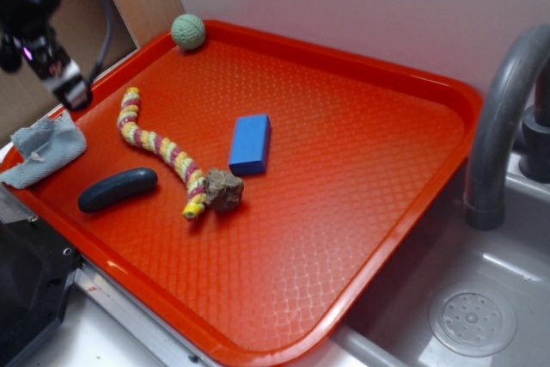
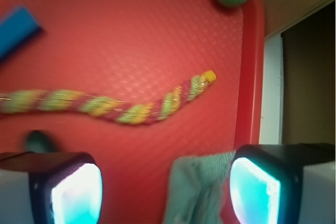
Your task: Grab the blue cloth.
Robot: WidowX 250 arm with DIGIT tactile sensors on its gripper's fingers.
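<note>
Pincer [image 2: 165,192] fingers spread wide, hanging above wrinkled pale grey-blue cloth [image 1: 43,150] draped over red tray [image 1: 361,169] edge

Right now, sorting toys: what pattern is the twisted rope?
Pink, yellow and green twisted rope; exterior view.

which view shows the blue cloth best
The exterior view: the whole blue cloth shows there, crumpled over the left rim of the red tray. The wrist view catches only part of it, blurred and cut off at the bottom edge between the open pincer fingers.
</note>
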